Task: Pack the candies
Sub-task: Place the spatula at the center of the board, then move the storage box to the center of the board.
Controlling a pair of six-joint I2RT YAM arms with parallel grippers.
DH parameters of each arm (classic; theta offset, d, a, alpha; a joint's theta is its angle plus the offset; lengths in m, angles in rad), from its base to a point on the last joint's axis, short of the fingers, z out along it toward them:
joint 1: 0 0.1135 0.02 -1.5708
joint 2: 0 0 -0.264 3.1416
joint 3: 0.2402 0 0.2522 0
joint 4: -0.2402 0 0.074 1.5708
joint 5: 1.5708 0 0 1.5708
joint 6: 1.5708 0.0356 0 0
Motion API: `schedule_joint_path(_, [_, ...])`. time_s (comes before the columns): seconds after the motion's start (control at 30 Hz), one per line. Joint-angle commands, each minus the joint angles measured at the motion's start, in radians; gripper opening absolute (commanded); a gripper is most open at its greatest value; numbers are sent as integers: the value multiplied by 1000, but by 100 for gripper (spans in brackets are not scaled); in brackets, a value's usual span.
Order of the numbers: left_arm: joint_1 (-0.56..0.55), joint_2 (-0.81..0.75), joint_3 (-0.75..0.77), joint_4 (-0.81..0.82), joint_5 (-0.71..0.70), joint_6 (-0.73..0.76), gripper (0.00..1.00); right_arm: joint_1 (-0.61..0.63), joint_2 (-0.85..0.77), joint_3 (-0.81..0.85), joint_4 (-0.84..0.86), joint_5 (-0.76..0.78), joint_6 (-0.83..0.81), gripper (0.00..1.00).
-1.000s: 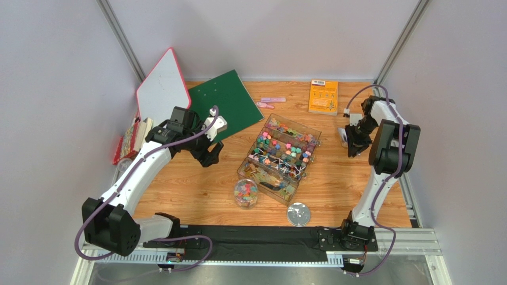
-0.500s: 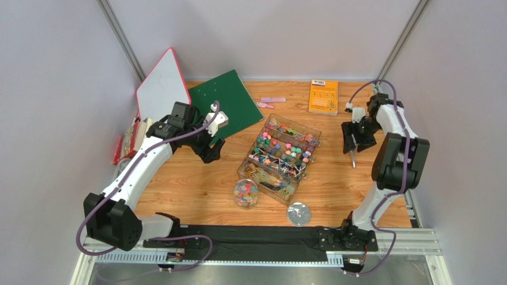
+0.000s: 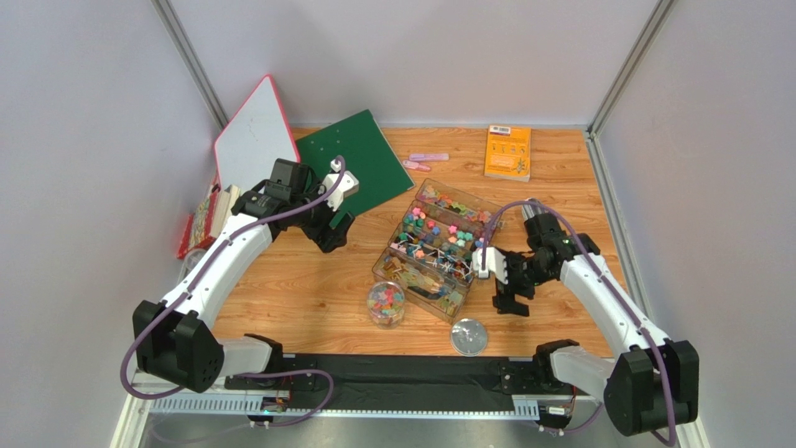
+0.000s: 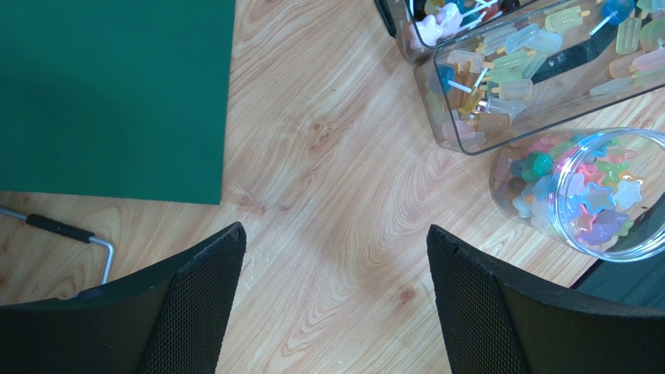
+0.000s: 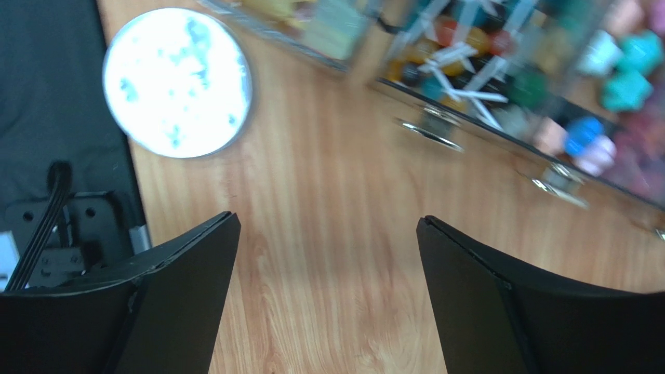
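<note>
White links, black joints, looping purple cables; the left hand and right hand have black mesh-textured fingers.

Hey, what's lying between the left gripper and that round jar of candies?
Nothing but bare wooden table between the left gripper and the candy jar. The left wrist view shows that stretch clear, and the top external view agrees.

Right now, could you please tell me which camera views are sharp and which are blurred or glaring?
Right wrist view: blurred, candy box smeared, round lid blown out white. Left wrist view: sharp on the jar and table grain. Top view: crisp, evenly lit, soft shadows.
</note>
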Motion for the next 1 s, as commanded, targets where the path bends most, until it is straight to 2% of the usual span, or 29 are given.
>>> schedule_joint_path(0.0, [-3,-3,23,31,8,-13,91,100,-29,-18,-105,-48,-265,88])
schedule_joint_path(0.23, [-3,-22,-11,30,5,-11,91,336,38,-20,-19,-51,-221,85])
schedule_joint_path(0.43, [-3,-48,-34,28,-2,-4,91,460,100,-8,-36,-24,-190,88])
schedule_joint_path(0.6, [-3,-48,-30,30,-2,-1,91,526,152,-12,-10,4,-163,89])
schedule_joint_path(0.73, [-3,-54,-36,29,-4,-2,91,577,204,-23,76,48,-124,93])
schedule_joint_path(0.97, [-3,-57,-51,37,-5,-4,91,586,277,26,185,136,-32,98])
